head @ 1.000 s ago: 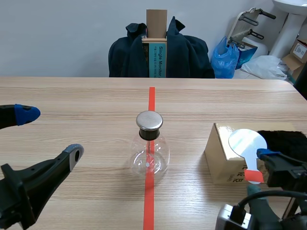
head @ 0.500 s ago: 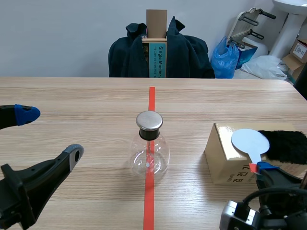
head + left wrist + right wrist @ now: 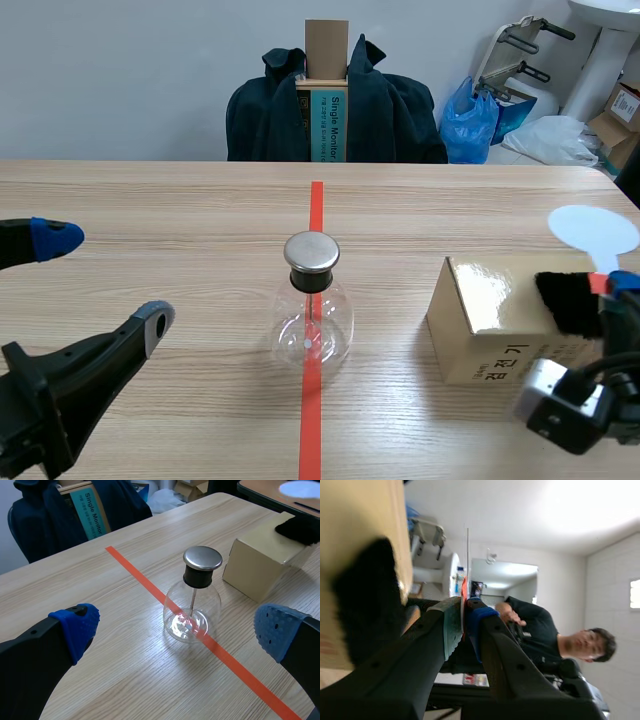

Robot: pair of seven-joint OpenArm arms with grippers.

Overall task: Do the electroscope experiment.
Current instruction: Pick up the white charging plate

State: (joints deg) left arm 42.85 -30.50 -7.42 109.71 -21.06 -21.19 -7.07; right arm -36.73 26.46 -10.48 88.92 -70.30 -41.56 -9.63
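The electroscope, a clear glass flask with a metal cap, stands on the red tape line at mid-table; it also shows ahead of my left gripper as the electroscope. My left gripper is open and stays well left of the flask. At the far right, my right gripper is shut on the orange handle of a white disc paddle, held up above the table. The paddle shows edge-on between the right gripper fingers. A black fur pad lies on a cardboard box.
A chair draped with a dark jacket and an upright box stands beyond the far table edge. A blue bag and clutter sit at the back right. A person is visible in the right wrist view.
My right gripper closed on the paddle's handle, then lifted it off the box and carried it up and to the right. The left arm and the flask kept still.
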